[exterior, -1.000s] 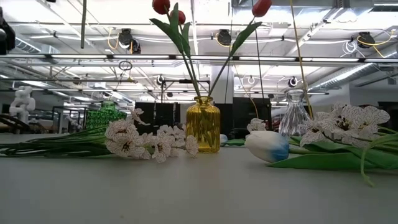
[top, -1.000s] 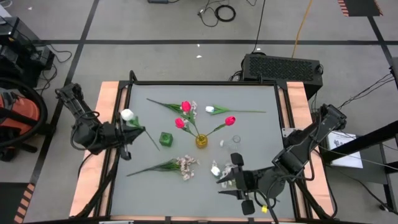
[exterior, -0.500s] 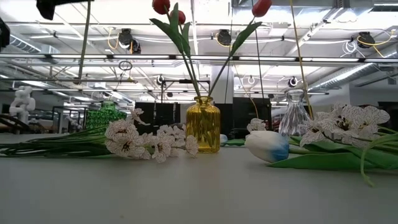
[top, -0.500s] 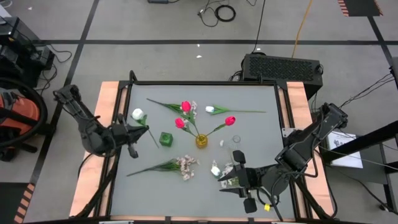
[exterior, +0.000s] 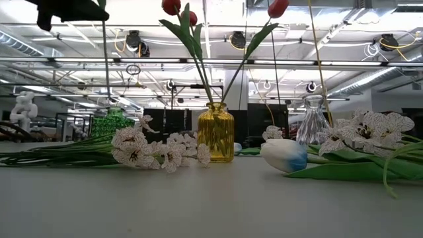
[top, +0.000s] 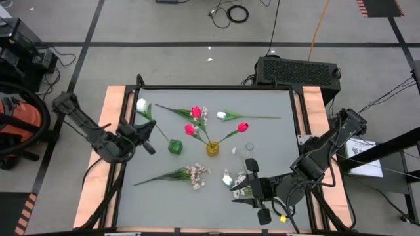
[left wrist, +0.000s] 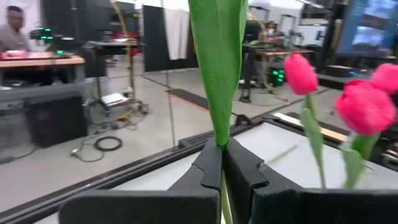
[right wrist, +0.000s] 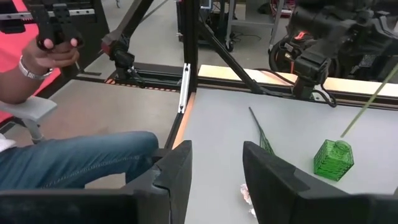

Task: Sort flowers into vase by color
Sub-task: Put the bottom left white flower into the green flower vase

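My left gripper (top: 147,136) is shut on a white tulip (top: 141,105) at the table's left, next to the green vase (top: 174,146). The tulip stands nearly upright, and its stem (exterior: 106,66) runs down toward the green vase (exterior: 112,124). Red tulips (top: 195,113) stand in the yellow vase (top: 212,149). The clear vase (top: 249,149) is beside it. Lying flat are another white tulip (top: 222,115), a spray (top: 195,174) and a white bloom (top: 228,178). My right gripper (top: 238,187) hangs open above the near right, with nothing between its fingers. My left gripper pinches the tulip's green stem (left wrist: 222,186) between its two fingers (left wrist: 208,163), right at the base of a long leaf (left wrist: 217,68). The fingers lie level and across the stem, coming from the table's left. The tulip is lifted clear, bloom up, with its lower stem hanging below the fingers.
A seated person (right wrist: 68,155) is beyond the table's near edge, one hand (right wrist: 53,46) raised. A black box (top: 298,69) stands behind the far edge. Wooden rails (top: 115,111) border the grey table. More sprays (exterior: 367,129) lie at the near right.
My left gripper has swung toward the green vase and sunk a little, turning at the wrist. The white tulip has turned with it. Its bloom has gone toward the far edge and its stem has come closer to the green vase. My right arm has kept still.
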Tool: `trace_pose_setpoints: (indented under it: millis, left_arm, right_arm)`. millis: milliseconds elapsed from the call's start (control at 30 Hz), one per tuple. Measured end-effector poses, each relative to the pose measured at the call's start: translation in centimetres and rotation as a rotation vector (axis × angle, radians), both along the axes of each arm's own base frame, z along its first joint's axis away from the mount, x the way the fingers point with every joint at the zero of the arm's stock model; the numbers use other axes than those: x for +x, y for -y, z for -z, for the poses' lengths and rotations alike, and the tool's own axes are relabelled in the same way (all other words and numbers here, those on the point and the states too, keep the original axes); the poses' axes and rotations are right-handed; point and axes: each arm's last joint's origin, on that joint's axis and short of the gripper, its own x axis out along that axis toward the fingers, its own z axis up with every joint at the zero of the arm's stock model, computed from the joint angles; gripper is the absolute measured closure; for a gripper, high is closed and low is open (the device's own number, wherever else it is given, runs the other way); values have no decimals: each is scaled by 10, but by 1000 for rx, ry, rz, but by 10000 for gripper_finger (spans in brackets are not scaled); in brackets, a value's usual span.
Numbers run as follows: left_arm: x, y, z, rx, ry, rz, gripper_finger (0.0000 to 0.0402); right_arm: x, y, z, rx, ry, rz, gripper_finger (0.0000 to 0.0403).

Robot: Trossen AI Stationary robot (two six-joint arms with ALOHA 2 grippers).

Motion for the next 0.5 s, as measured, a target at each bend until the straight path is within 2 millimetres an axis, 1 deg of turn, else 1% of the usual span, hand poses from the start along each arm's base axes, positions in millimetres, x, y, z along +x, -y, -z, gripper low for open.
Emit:
trace_pose_setpoints:
  millis: [300, 500]
  left_arm:
    - [16, -2, 11, 2, -10, -84, 394]
    - [23, -2, 18, 0, -12, -111, 394]
  right_arm:
    - [0, 0, 0, 0, -1, 0, 268]
    - [0, 0, 0, -1, -1, 0, 268]
